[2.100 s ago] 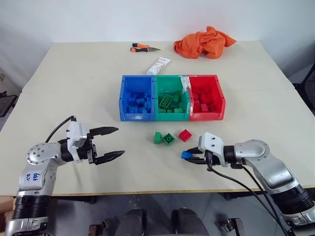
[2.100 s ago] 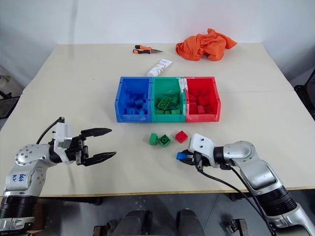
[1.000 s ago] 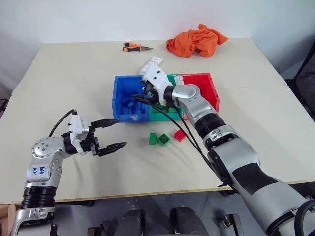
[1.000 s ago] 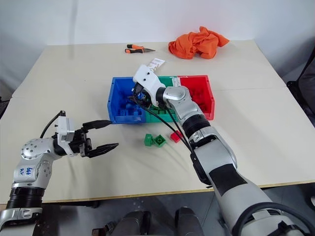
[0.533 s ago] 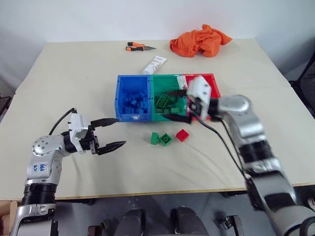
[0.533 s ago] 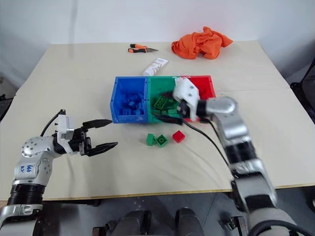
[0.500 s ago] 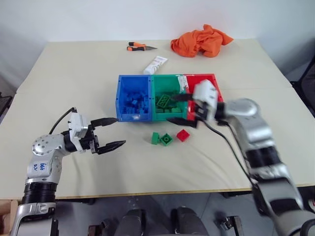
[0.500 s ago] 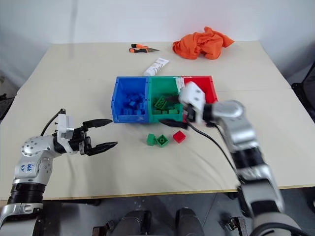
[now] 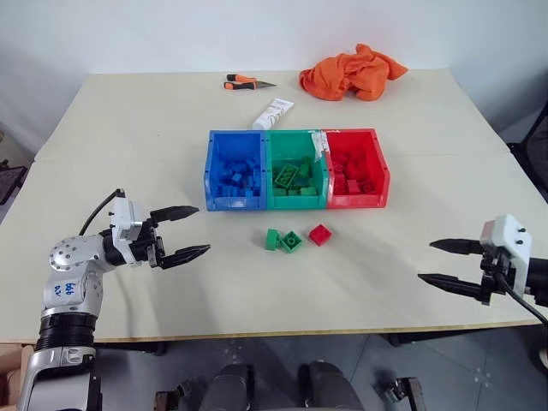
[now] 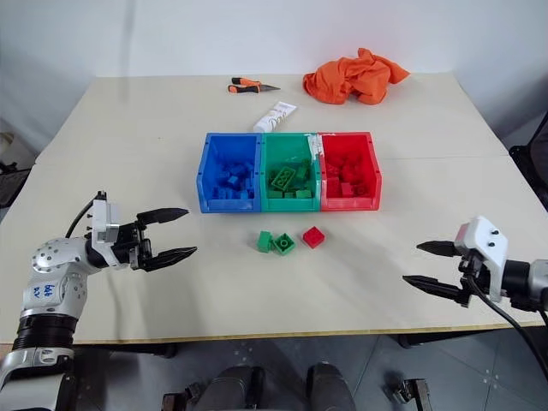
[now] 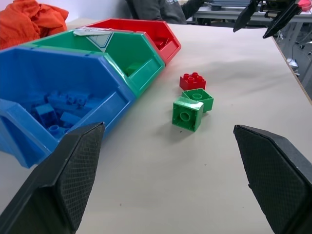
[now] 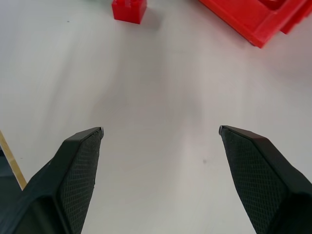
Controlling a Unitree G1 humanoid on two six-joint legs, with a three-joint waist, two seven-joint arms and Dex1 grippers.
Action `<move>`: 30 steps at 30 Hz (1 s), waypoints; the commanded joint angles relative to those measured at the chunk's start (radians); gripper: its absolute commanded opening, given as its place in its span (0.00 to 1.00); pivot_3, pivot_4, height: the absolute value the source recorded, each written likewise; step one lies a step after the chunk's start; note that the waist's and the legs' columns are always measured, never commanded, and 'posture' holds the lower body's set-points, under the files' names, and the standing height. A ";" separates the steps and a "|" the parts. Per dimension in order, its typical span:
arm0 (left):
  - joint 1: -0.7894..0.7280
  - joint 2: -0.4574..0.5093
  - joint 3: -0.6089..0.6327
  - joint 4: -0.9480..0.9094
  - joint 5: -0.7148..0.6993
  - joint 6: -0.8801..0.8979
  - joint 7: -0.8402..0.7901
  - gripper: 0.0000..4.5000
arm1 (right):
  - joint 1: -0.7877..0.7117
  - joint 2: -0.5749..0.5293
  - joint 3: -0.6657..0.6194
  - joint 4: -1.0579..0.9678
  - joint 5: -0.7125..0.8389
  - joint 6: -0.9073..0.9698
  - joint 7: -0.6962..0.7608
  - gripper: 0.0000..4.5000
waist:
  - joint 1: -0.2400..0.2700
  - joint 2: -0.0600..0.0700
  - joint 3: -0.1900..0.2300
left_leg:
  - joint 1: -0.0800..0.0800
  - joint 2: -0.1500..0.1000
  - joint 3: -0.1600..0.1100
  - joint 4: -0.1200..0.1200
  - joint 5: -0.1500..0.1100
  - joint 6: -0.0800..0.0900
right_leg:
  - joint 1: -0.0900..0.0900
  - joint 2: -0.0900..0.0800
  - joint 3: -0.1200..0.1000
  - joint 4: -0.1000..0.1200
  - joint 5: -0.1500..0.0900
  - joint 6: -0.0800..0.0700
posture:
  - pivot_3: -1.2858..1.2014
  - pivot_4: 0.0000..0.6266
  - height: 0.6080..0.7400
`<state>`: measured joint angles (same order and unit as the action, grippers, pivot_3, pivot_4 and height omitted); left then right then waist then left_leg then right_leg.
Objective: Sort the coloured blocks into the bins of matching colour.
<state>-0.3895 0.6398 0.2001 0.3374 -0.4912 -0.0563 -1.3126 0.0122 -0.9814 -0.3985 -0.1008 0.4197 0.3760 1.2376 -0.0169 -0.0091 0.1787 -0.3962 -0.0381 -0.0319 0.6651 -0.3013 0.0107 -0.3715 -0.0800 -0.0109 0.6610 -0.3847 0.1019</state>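
1. Head views: the left tool is held level over the near left of the surface, black fingers spread wide, nothing gripped. The right tool is moving off to the near right, fingers also wide apart and empty, pointing back toward the middle. The bins sit ahead of both tools as one joined row, blue nearest the left tool's side, green in the middle, red toward the right tool's side; glossy moulded plastic, rectangular, each already filled with bricks of its own colour. Three loose blocks lie between the tools, just in front of the bins: two green blocks touching each other, a red block just beside them. No blue block is seen loose on the surface. Both tools being empty and clear of the blocks suggests a moment between picks. An orange cloth, crumpled and soft, a white tube and an orange-handled tool lie well beyond the bins, unrelated to sorting.

2. Left wrist view: textured black finger pads are seen far apart. The green blocks are framed between them, studded, hard-edged, one tilted against the other; the red block lies behind them. The bins' slanted front walls show.

3. Right wrist view: finger pads are wide apart over bare matte surface; the red block and a corner of the red bin lie ahead. That block is judged the likely next pick.
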 commanded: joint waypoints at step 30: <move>0.088 -0.011 0.006 -0.216 -0.038 0.061 0.050 1.00 | -0.504 0.474 0.508 0.303 -0.189 -0.167 -0.220 0.88 | -0.010 0.000 0.000 | 0.000 0.000 -0.001 -0.001 0.000 -0.001 | -0.003 0.000 0.000 0.002 0.000 0.000 | 0.52 0.24 1.00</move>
<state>-0.3042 0.6291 0.1913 0.1617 -0.5067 0.0061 -1.2684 -0.4701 -0.5139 0.1122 0.2070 0.2249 0.2333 1.0147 -0.0273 -0.0091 0.1787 -0.3965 -0.0383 -0.0330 0.6646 -0.3009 0.0097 -0.3742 -0.0802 -0.0115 0.6632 -0.3847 0.1019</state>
